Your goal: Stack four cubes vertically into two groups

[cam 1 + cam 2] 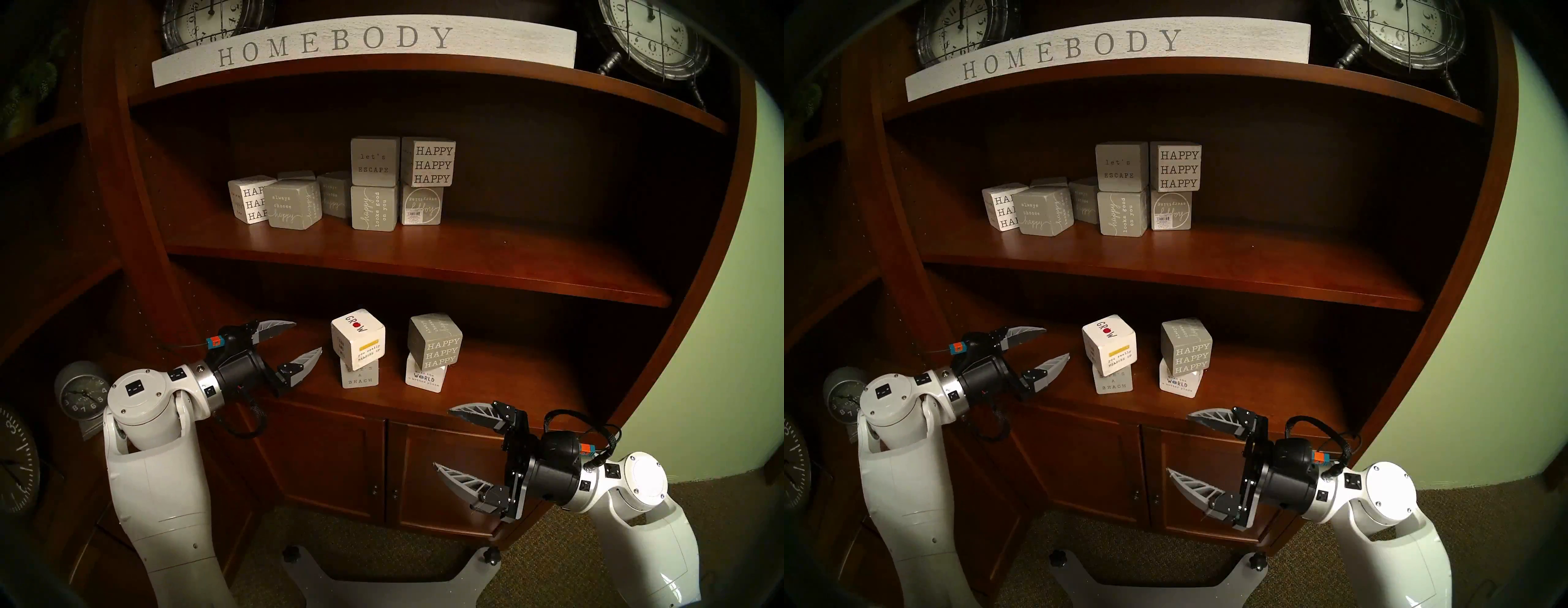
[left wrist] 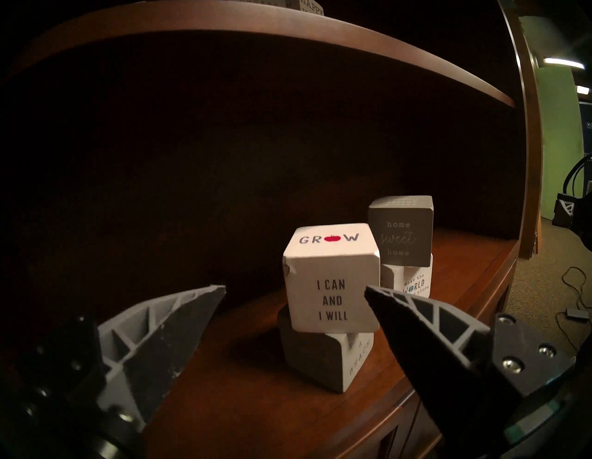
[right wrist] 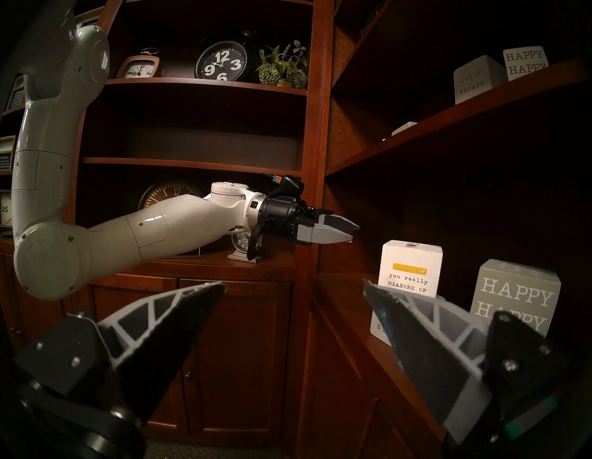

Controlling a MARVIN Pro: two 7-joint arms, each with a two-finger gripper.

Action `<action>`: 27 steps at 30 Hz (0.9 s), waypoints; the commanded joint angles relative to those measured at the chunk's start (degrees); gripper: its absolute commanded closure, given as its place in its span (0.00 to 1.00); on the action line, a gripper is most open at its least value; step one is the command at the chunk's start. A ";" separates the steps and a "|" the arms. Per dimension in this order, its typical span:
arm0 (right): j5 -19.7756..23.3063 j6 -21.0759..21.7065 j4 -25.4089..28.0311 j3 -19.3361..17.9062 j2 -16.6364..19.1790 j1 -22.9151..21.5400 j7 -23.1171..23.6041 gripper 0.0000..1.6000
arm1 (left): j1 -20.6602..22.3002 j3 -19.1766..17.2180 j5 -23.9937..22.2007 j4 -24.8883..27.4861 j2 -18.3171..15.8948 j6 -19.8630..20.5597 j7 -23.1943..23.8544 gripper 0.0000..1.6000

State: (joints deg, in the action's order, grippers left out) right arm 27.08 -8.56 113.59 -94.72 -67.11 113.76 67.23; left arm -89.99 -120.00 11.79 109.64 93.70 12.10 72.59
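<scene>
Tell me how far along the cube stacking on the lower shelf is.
Both stacks look built: the white GROW cube sits skewed on the grey BEACH cube, and the grey HAPPY cube sits on the white WORLD cube. Nothing is in hand: the left gripper and right gripper are open and clear. Little seems left, perhaps straightening.

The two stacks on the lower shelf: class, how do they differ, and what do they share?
The left stack has a white GROW cube on a grey cube. The right stack reverses that: a grey HAPPY cube on a white cube. Both are two cubes high, top cubes twisted askew, neither held.
</scene>
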 commanded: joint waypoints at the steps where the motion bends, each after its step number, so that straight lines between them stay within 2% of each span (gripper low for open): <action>1: 0.38 0.14 0.76 -0.01 -0.15 -0.24 0.00 0.00 | -2.99 -1.64 -1.25 2.49 0.10 -1.64 -0.53 0.00; 17: 0.29 0.22 0.76 -0.10 -0.32 -0.25 0.14 0.00 | -3.23 -2.34 -2.06 2.64 0.25 -3.18 -0.71 0.00; 27: 0.22 0.27 0.76 -0.16 -0.44 -0.26 0.24 0.00 | -3.08 -2.55 -2.48 2.69 0.29 -2.32 -0.06 0.00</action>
State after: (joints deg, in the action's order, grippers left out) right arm 26.93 -8.42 113.59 -94.89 -67.41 113.73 67.48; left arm -93.48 -122.67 10.00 111.04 93.90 9.49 72.46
